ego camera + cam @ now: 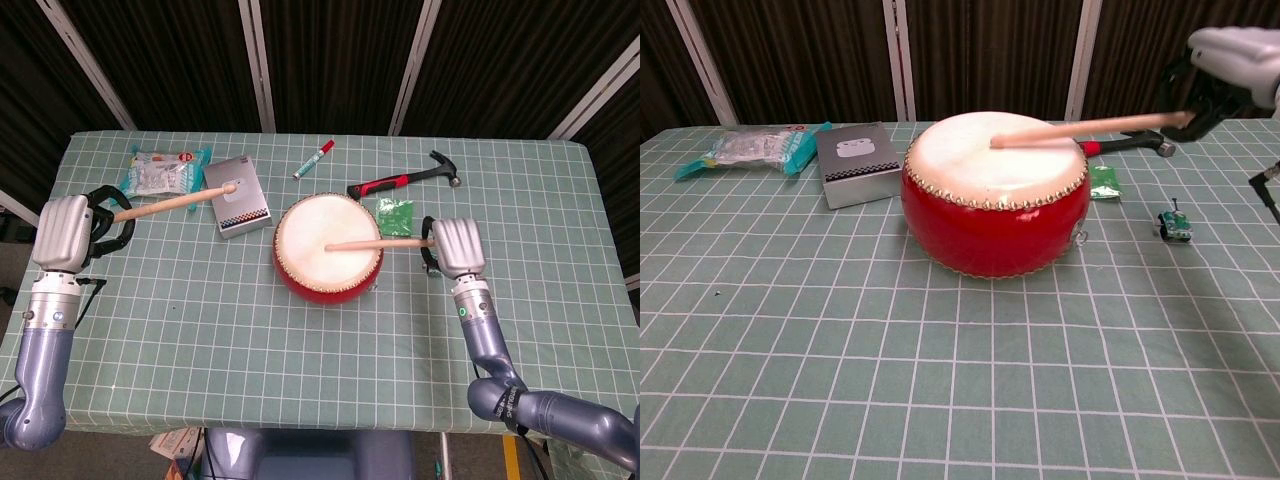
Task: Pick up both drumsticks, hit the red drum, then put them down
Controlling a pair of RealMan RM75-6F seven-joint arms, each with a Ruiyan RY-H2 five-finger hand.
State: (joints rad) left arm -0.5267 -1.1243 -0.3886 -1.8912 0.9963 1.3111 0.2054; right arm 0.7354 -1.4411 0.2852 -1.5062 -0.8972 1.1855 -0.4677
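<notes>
While the red drum stands mid-table, one drumstick is grasped by the right hand, tip on the drumhead; another drumstick is grasped by the left hand near the table's left edge.

A: Where's the red drum?
B: Mid-table, upright, pale skin up, red sides w/ a stud ring round the rim.

A: And the right drumstick?
B: Plain wood, gripped at the butt by the right hand. Runs near level across the head, tip at or just over the skin near centre; can't tell if it's touching.

A: Left drumstick?
B: Same wood, held by the left hand, well left of the drum. Tip is raised, pointing twd the drum, not reaching it.
</notes>
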